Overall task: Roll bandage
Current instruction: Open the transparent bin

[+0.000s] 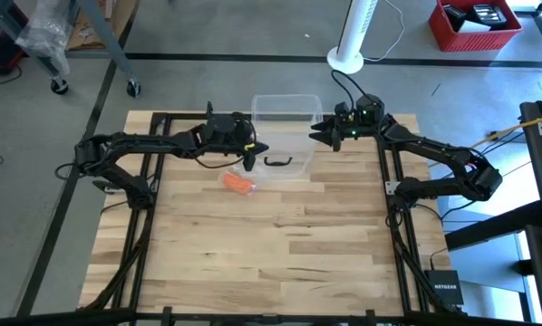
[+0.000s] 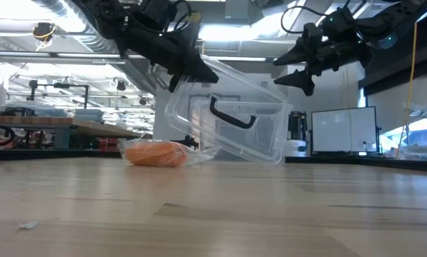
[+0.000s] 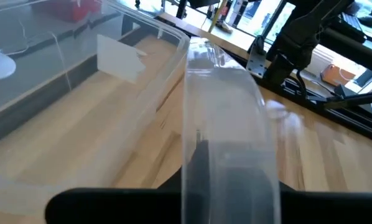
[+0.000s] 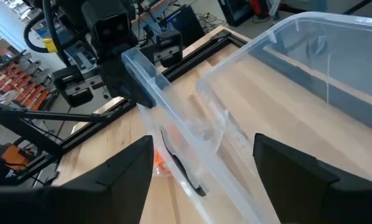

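high: bright orange rolled fabric bandage point(image 1: 238, 184) on table just below left gripper point(image 1: 250, 156), pinching clear plastic lid point(image 1: 275, 164) | low: bandage under raised lid | right wrist: right gripper point(image 4: 204, 165) spread, farther

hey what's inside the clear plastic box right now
Nothing shows inside the clear box; bare wood is visible through its walls. The left gripper is shut on its lid, tilted up. The orange bandage lies outside, in a clear wrapper.
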### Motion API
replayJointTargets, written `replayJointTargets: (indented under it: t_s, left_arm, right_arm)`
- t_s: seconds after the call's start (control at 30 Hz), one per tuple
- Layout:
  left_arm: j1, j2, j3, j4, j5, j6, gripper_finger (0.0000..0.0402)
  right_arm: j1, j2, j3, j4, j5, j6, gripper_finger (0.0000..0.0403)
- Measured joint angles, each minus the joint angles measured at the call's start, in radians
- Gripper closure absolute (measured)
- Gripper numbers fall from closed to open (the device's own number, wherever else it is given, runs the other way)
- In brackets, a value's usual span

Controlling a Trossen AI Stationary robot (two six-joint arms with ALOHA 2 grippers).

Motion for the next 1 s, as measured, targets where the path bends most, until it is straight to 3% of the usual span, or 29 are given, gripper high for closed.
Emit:
replayJointTargets:
  t_s: [0.37, 0.53, 0.7, 0.83, 1.0]
  left_arm:
    - [-0.045, 0.000, 0.000, 0.019, -0.008, 0.072, 0.0399]
    - [-0.174, 0.000, 0.000, 0.091, -0.021, 0.270, 0.0398]
    - [-0.341, 0.006, 0.000, 0.103, -0.172, 0.572, 0.0400]
    - [-0.439, 0.040, 0.000, 0.111, -0.241, 0.669, 0.0397]
    - [-0.529, 0.145, 0.000, 0.171, -0.277, 0.743, 0.0399]
  right_arm:
    - [0.000, -0.003, 0.000, -0.008, -0.014, 0.000, 0.0128]
    - [-0.002, -0.093, 0.000, -0.008, -0.095, 0.002, 0.0128]
    - [0.034, -0.230, 0.002, -0.017, -0.098, 0.001, 0.0128]
    - [0.099, -0.308, 0.002, -0.046, -0.096, -0.002, 0.0128]
    - [0.230, -0.337, 0.002, -0.139, 0.041, -0.045, 0.0128]
